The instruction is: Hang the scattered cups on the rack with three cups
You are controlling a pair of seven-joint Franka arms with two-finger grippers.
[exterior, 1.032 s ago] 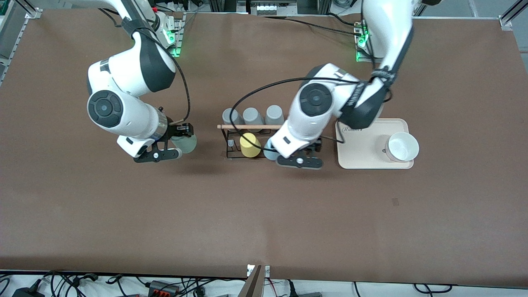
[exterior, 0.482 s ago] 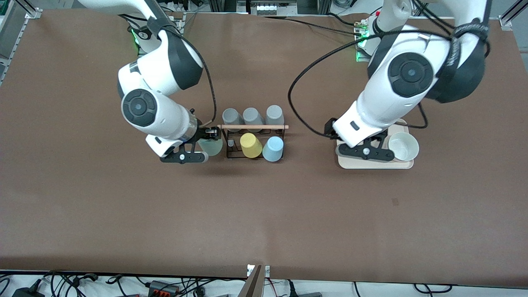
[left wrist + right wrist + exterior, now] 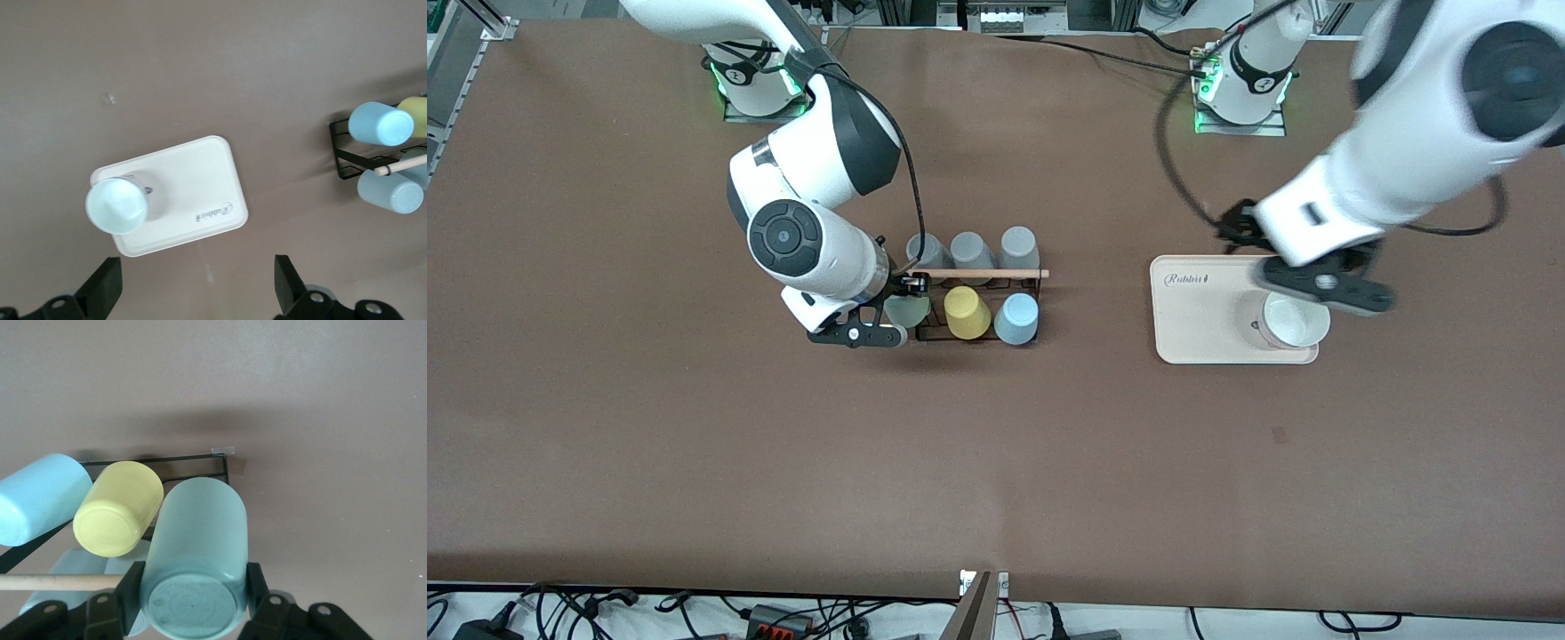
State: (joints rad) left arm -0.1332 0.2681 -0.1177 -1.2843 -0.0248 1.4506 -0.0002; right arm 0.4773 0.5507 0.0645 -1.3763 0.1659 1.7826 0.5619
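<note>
The rack [image 3: 974, 273] is a black wire stand with a wooden dowel on top. The light blue cup [image 3: 1016, 318] hangs on it beside a yellow cup [image 3: 967, 313]. My right gripper [image 3: 891, 309] is shut on the mint-green cup [image 3: 909, 311] and holds it at the rack's end toward the right arm. In the right wrist view the mint-green cup [image 3: 197, 547] sits between the fingers [image 3: 130, 593], next to the yellow cup [image 3: 117, 510] and the dowel [image 3: 53, 581]. My left gripper [image 3: 1303, 283] is open and empty, up over the cream tray.
Three grey cups [image 3: 971, 249] hang on the rack's side toward the robots. The cream tray [image 3: 1200, 311] lies toward the left arm's end and bears an upright white cup [image 3: 1294, 322]. The left wrist view shows the tray [image 3: 200, 180], this cup [image 3: 117, 205] and the rack [image 3: 347, 157].
The left arm let go of the light blue cup on the rack and swung away up over the tray. The right arm carried the mint-green cup across to the rack's end.
</note>
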